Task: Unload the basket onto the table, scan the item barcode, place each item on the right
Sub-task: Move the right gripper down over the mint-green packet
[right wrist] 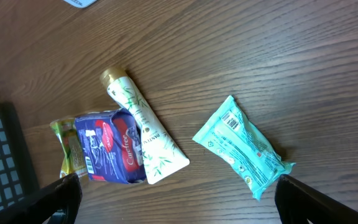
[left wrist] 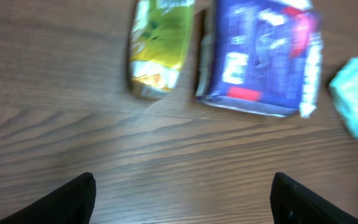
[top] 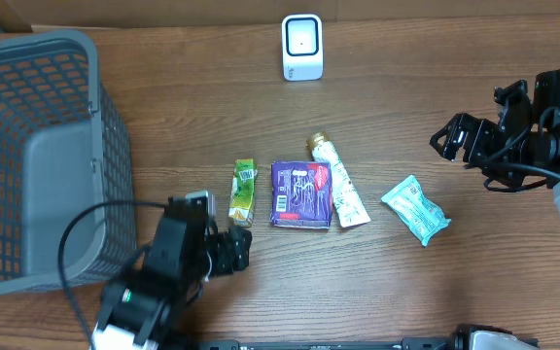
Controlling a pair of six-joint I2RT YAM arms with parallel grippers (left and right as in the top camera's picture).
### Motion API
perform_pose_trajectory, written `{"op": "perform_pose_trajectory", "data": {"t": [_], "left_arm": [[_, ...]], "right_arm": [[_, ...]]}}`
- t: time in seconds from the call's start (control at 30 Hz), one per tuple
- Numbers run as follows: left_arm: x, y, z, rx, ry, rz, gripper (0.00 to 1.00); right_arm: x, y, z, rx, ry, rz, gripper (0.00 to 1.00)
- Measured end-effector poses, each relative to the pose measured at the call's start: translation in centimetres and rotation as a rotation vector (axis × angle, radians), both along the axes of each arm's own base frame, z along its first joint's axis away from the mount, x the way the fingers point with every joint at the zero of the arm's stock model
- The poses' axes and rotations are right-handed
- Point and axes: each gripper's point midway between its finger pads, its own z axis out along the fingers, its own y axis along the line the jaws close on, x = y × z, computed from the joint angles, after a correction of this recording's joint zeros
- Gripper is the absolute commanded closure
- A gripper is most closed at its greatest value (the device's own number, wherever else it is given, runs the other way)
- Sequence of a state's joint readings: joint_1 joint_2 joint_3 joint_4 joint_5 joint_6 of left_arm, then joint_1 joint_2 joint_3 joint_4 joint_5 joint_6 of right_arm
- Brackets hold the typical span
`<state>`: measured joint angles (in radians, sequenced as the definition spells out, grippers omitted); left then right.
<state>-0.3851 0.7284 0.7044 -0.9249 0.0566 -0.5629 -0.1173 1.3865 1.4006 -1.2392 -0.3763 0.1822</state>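
Wood-grain table (top: 406,107) holds a grey basket (top: 27,58) at far left, then the left claw (top: 237,250), spread wide and empty, just short of a green-yellow pouch (top: 244,192). Next lie a purple pack (top: 300,194), a tube (top: 341,190) and a teal packet (top: 415,209); which one gets scanned is unclear. Farthest over, the right claw (top: 452,141) hangs fully spread, empty. The flat pouch could slip or shove the pack beside it, and a face-down code would miss the scanner (top: 301,46). "Carefree" reads on the pack; the teal packet shows a barcode (right wrist: 230,121).
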Motion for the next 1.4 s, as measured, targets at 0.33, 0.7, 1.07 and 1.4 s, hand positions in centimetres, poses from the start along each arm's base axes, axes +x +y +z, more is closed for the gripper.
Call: {"op": "perform_pose_trajectory", "data": {"t": [0.33,0.7,1.07,1.4], "left_arm": [[-1.7,0.9,0.4,0.039,-0.035,0.057,0.2],[0.4,-0.1,2.3,0.195,-0.238,-0.216,0.0],[0.3,0.3,2.1,0.256,-0.246,-0.258,0.01],[0.3,0.3,2.1,0.262,-0.249,-0.266,0.0]], "right_arm": [[-0.1,0.0,-3.1,0.01,0.095,0.005,0.0],[-0.8,0.3,-4.1,0.007,0.116,0.063,0.0],[-1.9,0.5,-6.6,0.016,0.172,0.062,0.03],[-1.9,-0.8,-8.2,-0.029,0.21,-0.038,0.0]]}}
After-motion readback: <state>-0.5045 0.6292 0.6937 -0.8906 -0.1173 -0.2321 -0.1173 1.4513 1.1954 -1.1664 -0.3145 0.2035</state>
